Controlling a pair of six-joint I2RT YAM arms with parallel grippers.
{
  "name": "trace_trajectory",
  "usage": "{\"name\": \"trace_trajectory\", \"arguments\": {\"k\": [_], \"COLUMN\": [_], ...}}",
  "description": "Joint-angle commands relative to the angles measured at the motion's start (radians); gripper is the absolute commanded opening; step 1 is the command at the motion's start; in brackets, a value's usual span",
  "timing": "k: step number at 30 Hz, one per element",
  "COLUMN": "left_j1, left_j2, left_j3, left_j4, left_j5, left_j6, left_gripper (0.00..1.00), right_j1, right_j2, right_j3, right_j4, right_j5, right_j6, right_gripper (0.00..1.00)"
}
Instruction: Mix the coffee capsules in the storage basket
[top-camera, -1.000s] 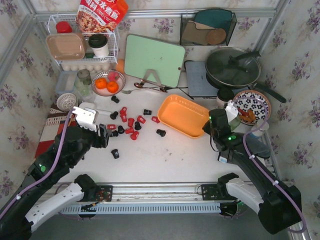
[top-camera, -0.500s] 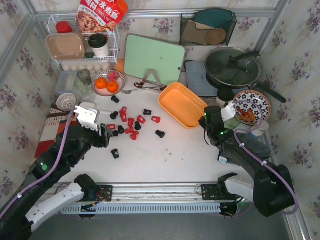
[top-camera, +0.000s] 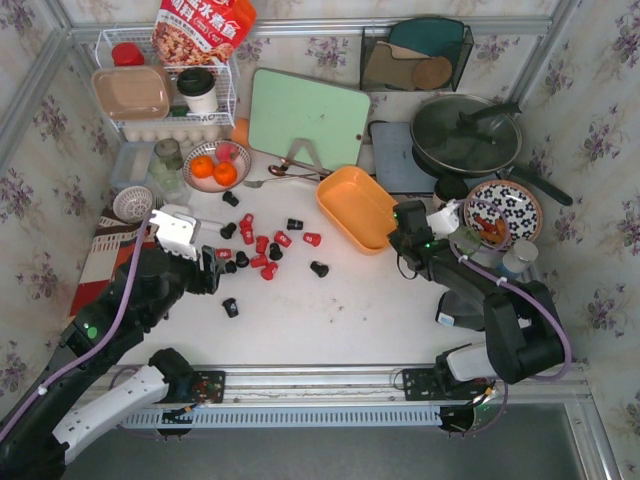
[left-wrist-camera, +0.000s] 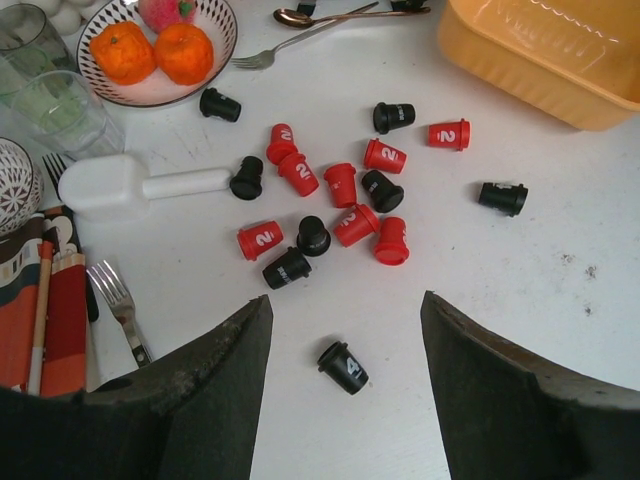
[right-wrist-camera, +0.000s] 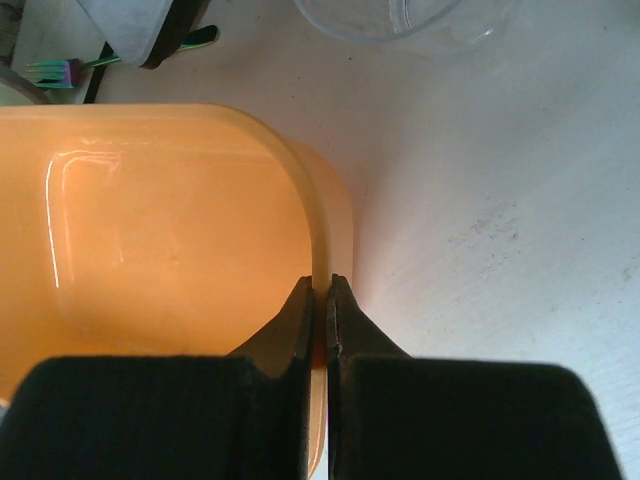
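R claw (right-wrist-camera: 320, 300) pinched shut on near-right end rim of storage basket (top-camera: 360, 205); basket empty, long axis diagonal, far end twd the cutting board. All coffee capsules (left-wrist-camera: 340, 185) loose on worktop, left of basket, just ahead of L claw (left-wrist-camera: 345, 300), jaws wide, holding nothing. L arm nearer them.

Bright even light, soft shadows, and white glare streaking the storage basket (right-wrist-camera: 150, 300).
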Motion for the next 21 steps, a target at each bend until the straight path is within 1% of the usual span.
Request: {"name": "trace_trajectory", "arguments": {"k": [1,9,11,14,18,19,20,21], "left_j1": [0.009,0.022,0.023,0.024,0.025,0.025,0.026,0.027], "left_j2": [0.006,0.009,0.011,0.011,0.011,0.011,0.011,0.011], "left_j3": [-0.002,0.0,-0.002,-0.002,-0.002,-0.001,-0.002,-0.002], "left_j4": [0.032,0.035,0.036,0.035,0.035,0.035,0.036,0.036], "left_j5": [0.021,0.034,0.037,0.039,0.04,0.04,0.042,0.044], "left_j6": [0.0,-0.001,-0.002,-0.003,-0.003,-0.003,-0.003,-0.003], "left_gripper": [0.64,0.64,0.64,0.64,0.64,0.64,0.64,0.64], "right_j1": [0.002,0.012,0.016,0.022,0.026,0.027,0.028,0.031], "right_j2": [0.041,0.113,0.123,0.118,0.085,0.072,0.058,0.043], "right_j3": [0.034,0.081,0.088,0.092,0.094,0.094,0.095,0.098], "right_j4": [-0.005,0.006,0.014,0.028,0.016,0.009,0.004,-0.003], "right_j5": [0.0,-0.043,-0.046,-0.062,-0.053,-0.047,-0.041,-0.034], "right_j6": [0.015,-0.02,-0.033,-0.052,-0.075,-0.082,-0.094,-0.11], "right_gripper": [0.03,0.09,0.17,0.34,0.67,0.71,0.95,0.99]}}
